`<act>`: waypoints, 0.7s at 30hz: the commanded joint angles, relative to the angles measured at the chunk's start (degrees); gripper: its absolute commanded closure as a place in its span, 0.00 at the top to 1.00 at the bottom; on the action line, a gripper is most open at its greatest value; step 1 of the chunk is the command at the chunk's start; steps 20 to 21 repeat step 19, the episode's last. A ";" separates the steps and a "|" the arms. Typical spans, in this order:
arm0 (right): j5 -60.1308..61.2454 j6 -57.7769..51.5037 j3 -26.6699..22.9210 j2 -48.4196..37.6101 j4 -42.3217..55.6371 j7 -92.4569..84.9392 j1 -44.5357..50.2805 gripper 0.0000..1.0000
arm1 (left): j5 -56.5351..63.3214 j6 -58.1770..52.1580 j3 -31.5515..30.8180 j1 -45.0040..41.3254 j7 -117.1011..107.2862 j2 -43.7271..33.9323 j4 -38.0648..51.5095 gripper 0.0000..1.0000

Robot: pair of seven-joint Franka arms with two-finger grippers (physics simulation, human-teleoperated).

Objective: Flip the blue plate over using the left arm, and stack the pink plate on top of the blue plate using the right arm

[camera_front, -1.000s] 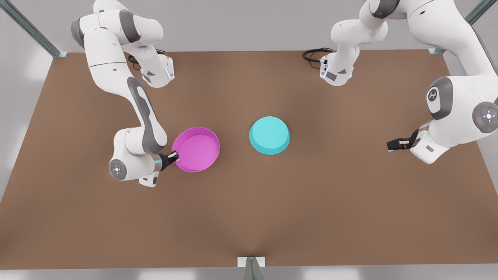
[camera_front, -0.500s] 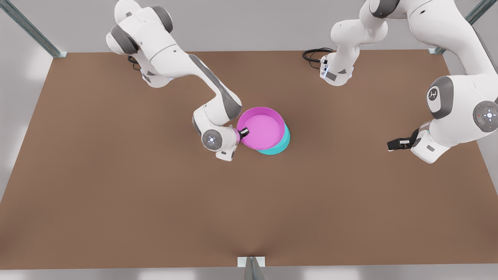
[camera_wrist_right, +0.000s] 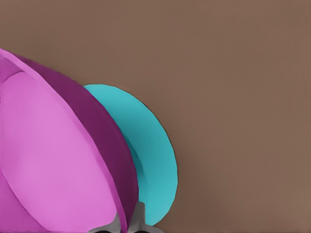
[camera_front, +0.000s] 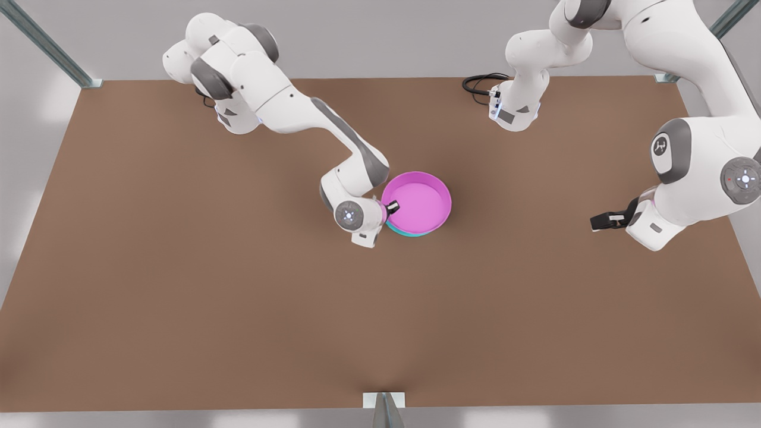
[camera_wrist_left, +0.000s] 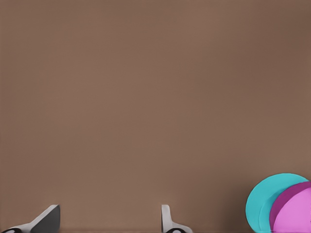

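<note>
The right gripper pinches the pink plate at its 9 o'clock rim, one finger outside the wall and one inside, so the dish can be carried level and open side up. The rim is likely the only part thin enough for the jaws to clamp. The pink plate sits over the blue plate near the middle of the table; whether the two touch or the pink one hangs just above cannot be told. In the front view only a thin cyan crescent peeks out from 5 to 8 o'clock, so the two are close to centred.

The blue plate shows a flat, unbroken face in the right wrist view, which suggests it lies base up, flip done. The pink plate is a round shallow dish with a low upright wall, darker magenta outside and paler inside.

The left gripper waits well apart at 3 o'clock, its fingers spread and holding nothing.
</note>
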 commanded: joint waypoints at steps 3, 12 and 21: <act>-0.20 0.05 0.01 0.39 0.11 0.09 0.00 0.89 | 0.01 -0.09 0.08 0.04 0.09 0.00 -0.14 1.00; -10.21 -22.70 -3.86 -16.83 -0.68 -0.35 -4.04 1.00 | -0.08 -0.26 0.00 0.04 0.61 -0.17 0.12 1.00; -34.92 -28.54 -5.26 -34.76 -3.47 -0.70 -31.82 1.00 | -0.52 0.09 0.09 0.04 0.70 -2.90 0.12 1.00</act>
